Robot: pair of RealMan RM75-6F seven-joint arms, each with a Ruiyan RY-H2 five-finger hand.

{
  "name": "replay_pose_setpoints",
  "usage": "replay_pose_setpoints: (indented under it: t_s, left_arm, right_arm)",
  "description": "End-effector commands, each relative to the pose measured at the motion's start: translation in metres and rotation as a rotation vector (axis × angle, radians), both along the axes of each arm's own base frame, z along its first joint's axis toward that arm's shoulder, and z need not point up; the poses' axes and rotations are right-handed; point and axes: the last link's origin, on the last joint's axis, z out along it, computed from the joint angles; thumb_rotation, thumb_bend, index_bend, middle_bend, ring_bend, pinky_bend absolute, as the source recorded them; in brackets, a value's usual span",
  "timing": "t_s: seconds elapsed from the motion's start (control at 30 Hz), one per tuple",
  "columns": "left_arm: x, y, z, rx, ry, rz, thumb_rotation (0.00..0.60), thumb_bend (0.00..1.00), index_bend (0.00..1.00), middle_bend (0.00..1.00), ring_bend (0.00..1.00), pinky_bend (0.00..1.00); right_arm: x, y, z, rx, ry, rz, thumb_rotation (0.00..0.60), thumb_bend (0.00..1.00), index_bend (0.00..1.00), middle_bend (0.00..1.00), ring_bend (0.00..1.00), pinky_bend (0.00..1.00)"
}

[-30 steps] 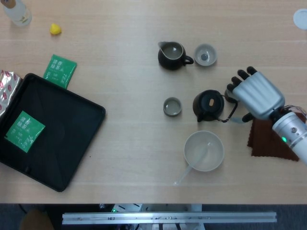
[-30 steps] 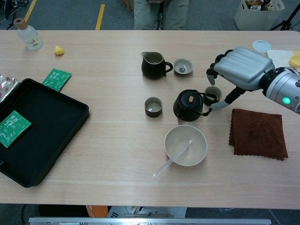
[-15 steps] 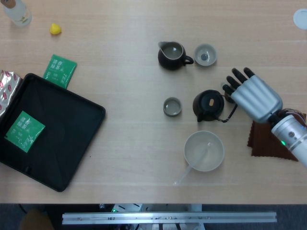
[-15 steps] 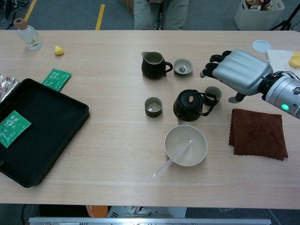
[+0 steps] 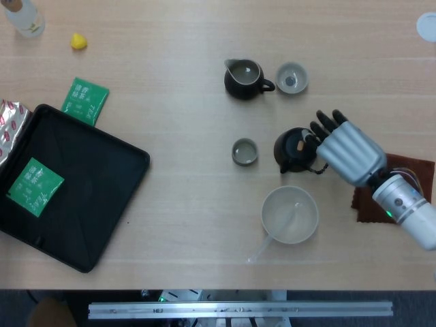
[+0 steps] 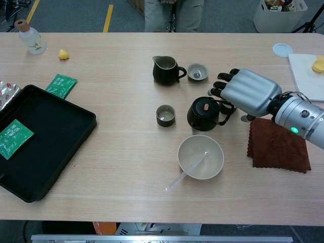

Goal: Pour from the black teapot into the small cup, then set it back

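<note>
The black teapot [image 5: 296, 150] stands upright on the bench [image 5: 177, 204] right of the frame's centre, with the small cup [image 5: 244, 151] just to its left and apart from it. The right hand [image 5: 346, 150] lies immediately to the teapot's right over its handle, fingers [image 6: 223, 86] stretched out and spread toward the lid, holding nothing. A brown cloth [image 6: 279, 147] lies under the wrist at the right edge; the left hand shows in neither view.
</note>
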Motion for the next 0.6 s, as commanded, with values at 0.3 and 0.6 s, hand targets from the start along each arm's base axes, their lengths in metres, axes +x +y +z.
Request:
replay_pose_setpoints:
  t_s: [0.3,0.6]
  left_arm:
    - [-0.001,-0.001,0.000,-0.002,-0.014,-0.002,0.600,0.30,0.11,0.17,0.10,0.09]
    - [-0.003,-0.003,0.003,-0.005,-0.038,-0.002,0.600,0.30,0.11,0.17,0.10,0.09]
  right_arm:
    - [0.013,0.000,-0.023,-0.021,0.005,0.036,0.600,0.00,0.21,0.24,0.14,0.26]
    - [0.028,-0.002,-0.036,-0.018,-0.013,0.052,0.600,0.02,0.21,0.24,0.14,0.26]
